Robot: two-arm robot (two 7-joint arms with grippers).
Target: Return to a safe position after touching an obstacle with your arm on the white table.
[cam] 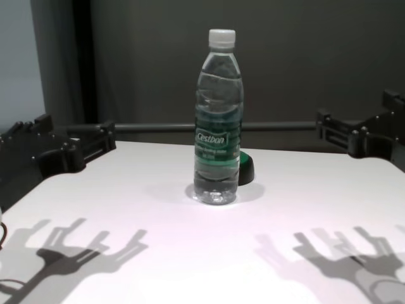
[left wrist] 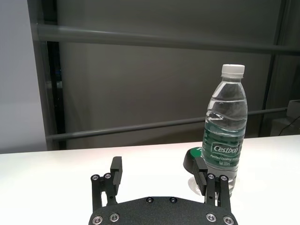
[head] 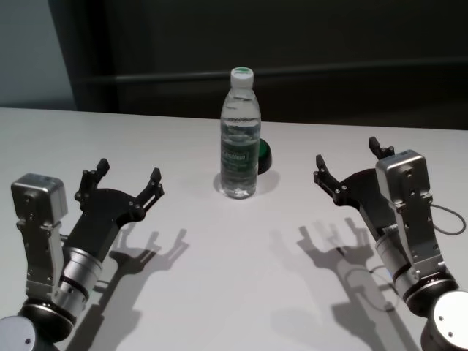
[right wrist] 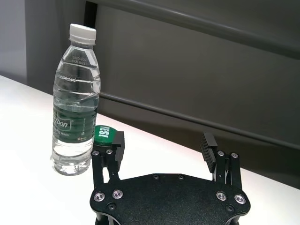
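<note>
Bottle (head: 240, 139) upright mid-counter (head: 219, 292), touching neither arm; my left end effector (head: 129, 181) and right end effector (head: 348, 162) hover wide open and empty on either side.

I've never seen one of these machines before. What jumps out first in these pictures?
A tall clear water bottle with a white cap and green label stands upright in the middle of the white table, with a small dark green-topped dome just behind it. On either side, clear of the bottle, hang the open left claw and open right claw, casting spidery shadows on the table.
</note>
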